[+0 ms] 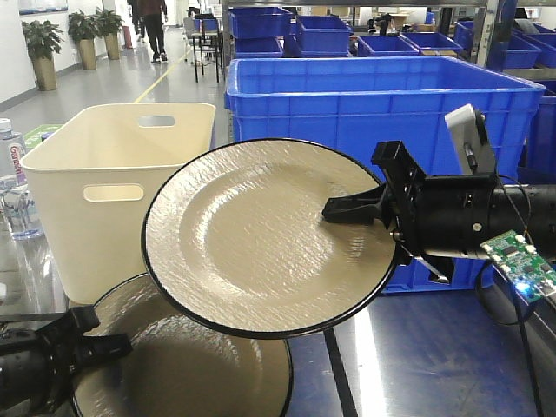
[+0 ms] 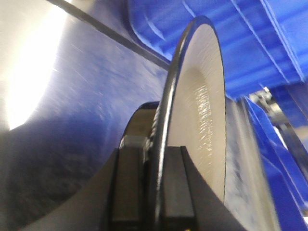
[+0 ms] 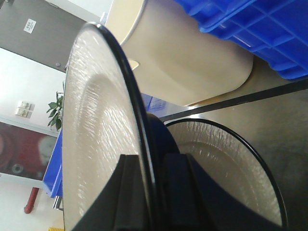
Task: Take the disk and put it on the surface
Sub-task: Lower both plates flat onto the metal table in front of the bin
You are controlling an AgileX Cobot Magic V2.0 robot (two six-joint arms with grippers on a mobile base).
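Note:
Two beige disks with black rims are in view. The upper disk (image 1: 252, 234) (image 3: 96, 134) hangs tilted in the air, and my right gripper (image 1: 347, 208) (image 3: 151, 187) is shut on its right rim. The lower disk (image 1: 191, 373) (image 2: 202, 110) (image 3: 221, 159) is tilted, with its left rim well above the dark glossy surface (image 1: 417, 365) (image 3: 274, 115). My left gripper (image 1: 109, 346) (image 2: 154, 192) is shut on its left rim. I cannot tell whether this disk touches the surface. The upper disk hides part of the lower one.
A cream plastic bin (image 1: 122, 182) stands at the back left, and a large blue crate (image 1: 391, 95) stands behind the disks. A water bottle (image 1: 13, 174) is at the far left. A black tape line (image 1: 340, 373) crosses the tabletop. A green circuit board (image 1: 521, 261) sits on the right arm.

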